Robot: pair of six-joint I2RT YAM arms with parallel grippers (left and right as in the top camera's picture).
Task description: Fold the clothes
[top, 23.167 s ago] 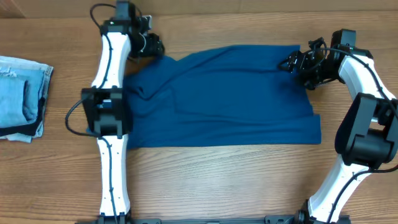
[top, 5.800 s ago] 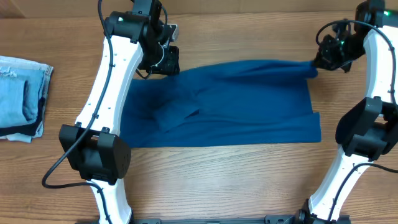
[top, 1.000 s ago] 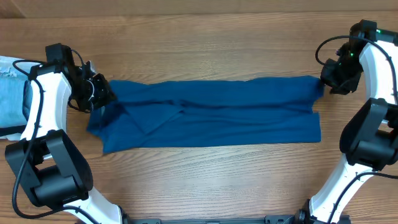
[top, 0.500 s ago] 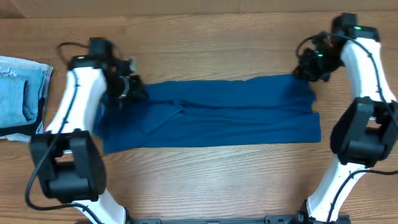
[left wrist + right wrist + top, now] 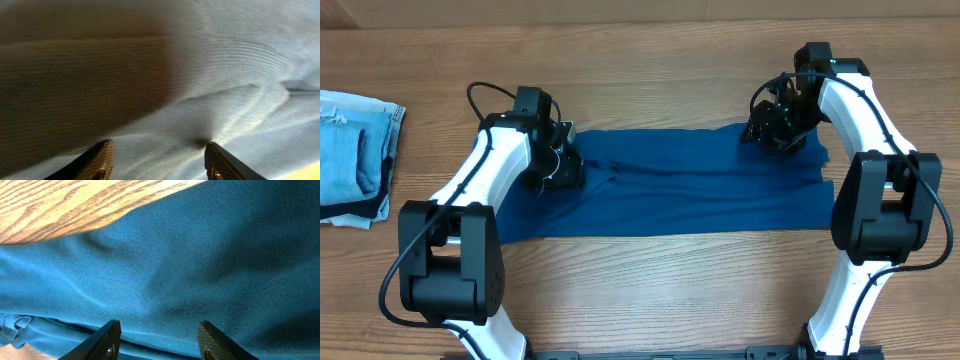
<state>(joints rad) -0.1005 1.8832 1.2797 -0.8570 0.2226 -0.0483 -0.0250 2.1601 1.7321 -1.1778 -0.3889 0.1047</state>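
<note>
Overhead: shirt [image 5: 690, 190] lies as a long band across the table [image 5: 670, 290], with a hand low over each end.
Left hand [image 5: 563, 170] sits over the band's left end, right hand [image 5: 767, 128] over its far right corner; both wrist views show the fingers spread, cloth beneath and nothing pinched; placed at opposite ends, they look set to take the long edge evenly for the next fold; denim stack [image 5: 355, 155] lies well apart at the left.
</note>
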